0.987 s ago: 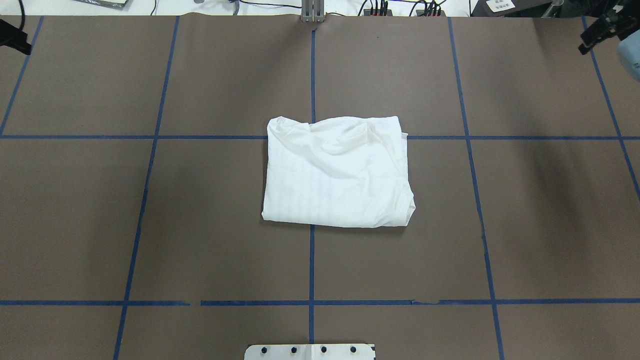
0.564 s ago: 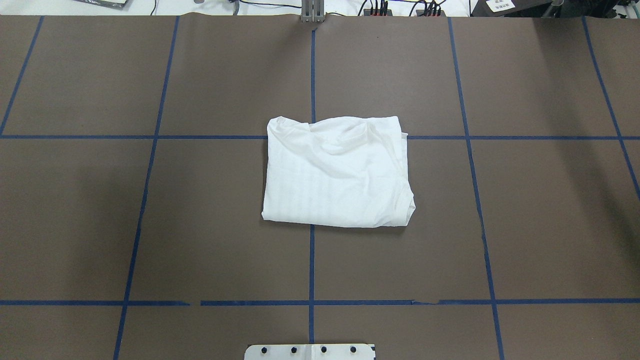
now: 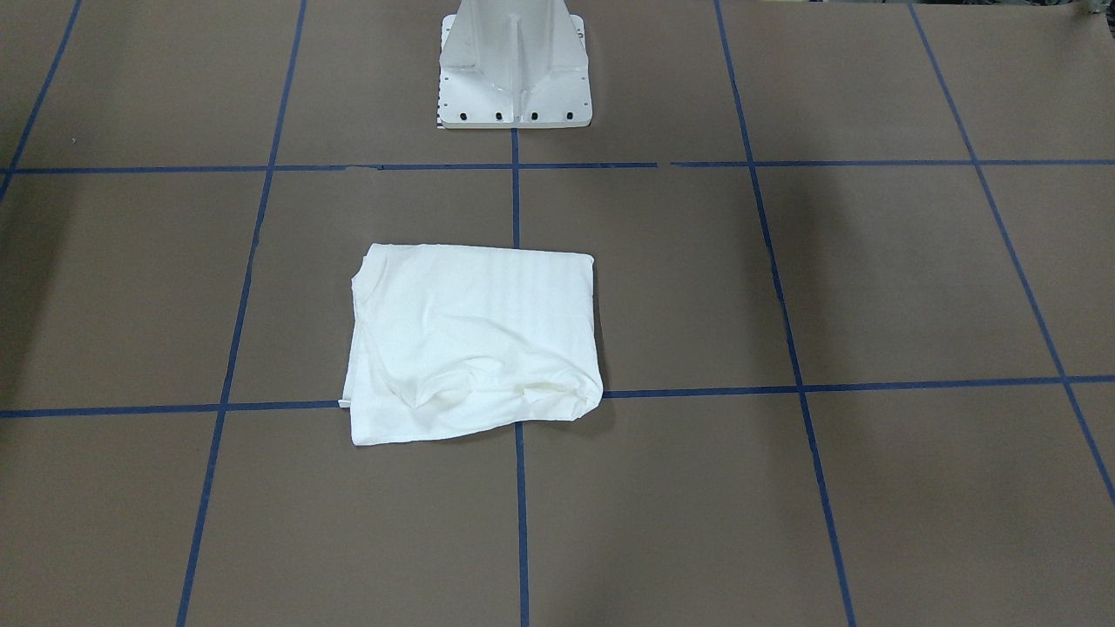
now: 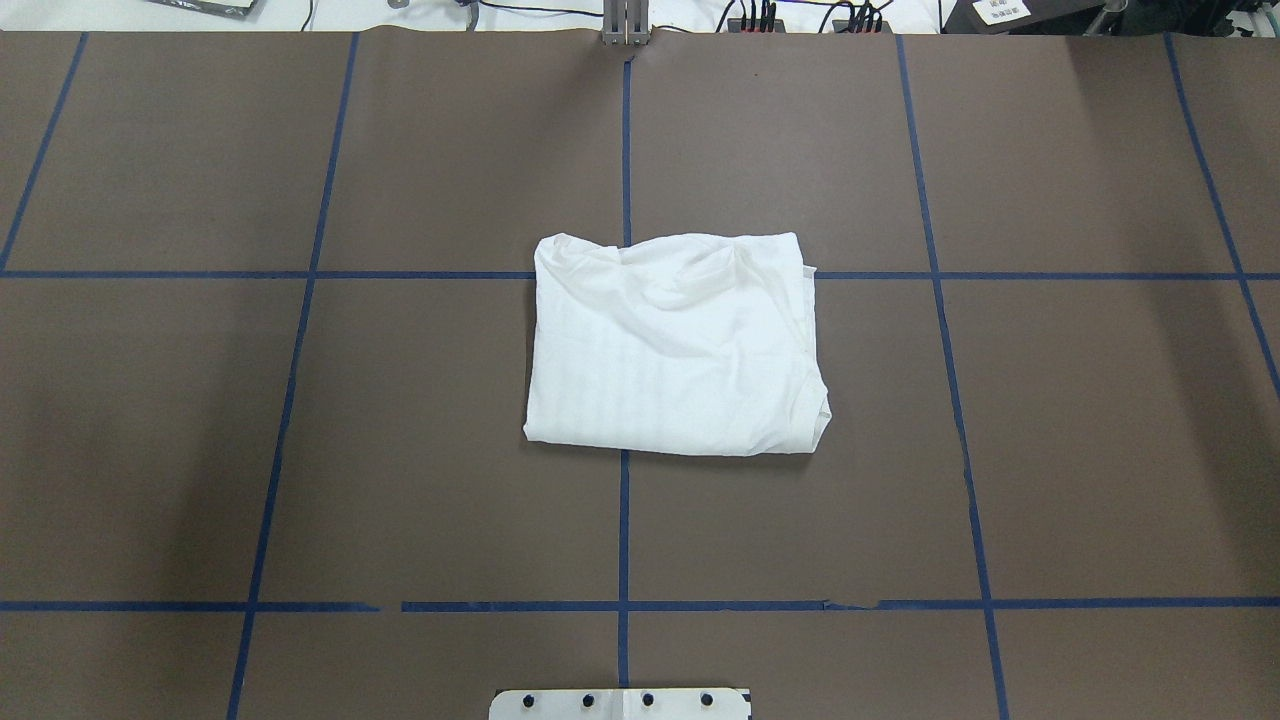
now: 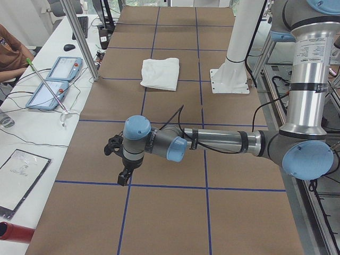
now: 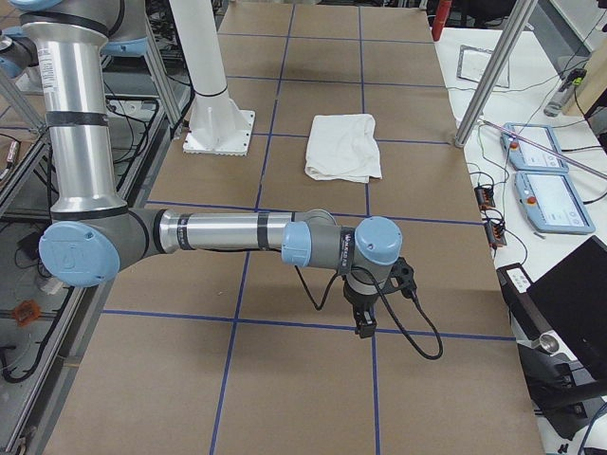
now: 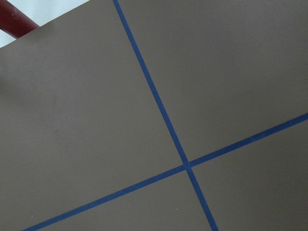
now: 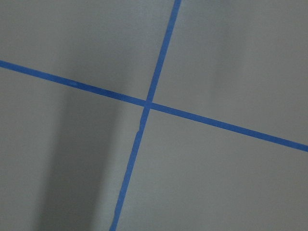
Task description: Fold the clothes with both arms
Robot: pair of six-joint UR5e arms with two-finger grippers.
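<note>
The white shirt (image 4: 675, 345) lies folded into a rough rectangle at the middle of the brown table, with nothing touching it. It also shows in the front view (image 3: 470, 344) and both side views (image 5: 160, 73) (image 6: 345, 145). The printed text and collar are hidden. The left gripper (image 5: 125, 178) hangs over the table far to the shirt's left and points down. The right gripper (image 6: 363, 327) hangs far to its right and points down. Both show only in the side views, so I cannot tell whether they are open or shut. The wrist views show table and blue tape, and the left one also a bit of a red pole and a white surface.
The white pedestal base (image 3: 514, 70) stands at the robot's edge of the table. Blue tape lines (image 4: 622, 540) divide the brown surface into squares. A side bench holds tablets (image 5: 58, 74) (image 6: 541, 171) and cables behind metal posts (image 5: 79, 37). A person (image 5: 10, 53) sits there.
The black gripper parts seen at the overhead view's top corners a second ago have left that view. The shirt has not moved.
</note>
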